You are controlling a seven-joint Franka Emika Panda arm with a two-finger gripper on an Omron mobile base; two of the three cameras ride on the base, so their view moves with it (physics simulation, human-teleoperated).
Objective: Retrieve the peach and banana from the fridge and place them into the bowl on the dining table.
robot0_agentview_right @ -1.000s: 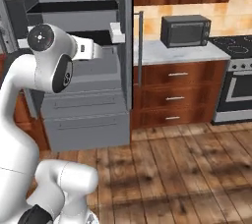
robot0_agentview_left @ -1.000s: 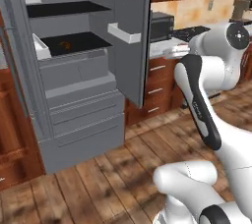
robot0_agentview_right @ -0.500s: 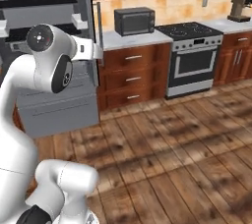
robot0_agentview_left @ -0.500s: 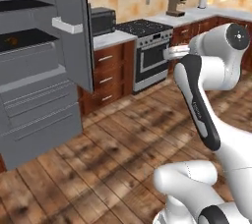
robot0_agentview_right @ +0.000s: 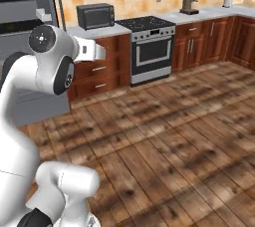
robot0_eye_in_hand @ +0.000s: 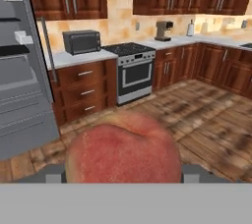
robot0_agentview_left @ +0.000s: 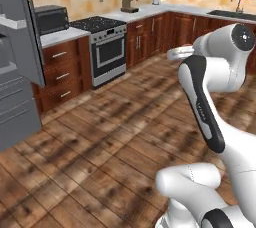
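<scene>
Red-blushed peach (robot0_eye_in_hand: 123, 148) sits between the gripper (robot0_eye_in_hand: 123, 171) jaws, spread wide around it and apparently holding it. Fridge (robot0_eye_in_hand: 22, 70) stands open at left. Carrying step; next, find the dining table and its bowl.

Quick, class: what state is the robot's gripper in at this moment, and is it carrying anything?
Gripper: shut on the peach, which sits between its jaws in the hand view.
</scene>
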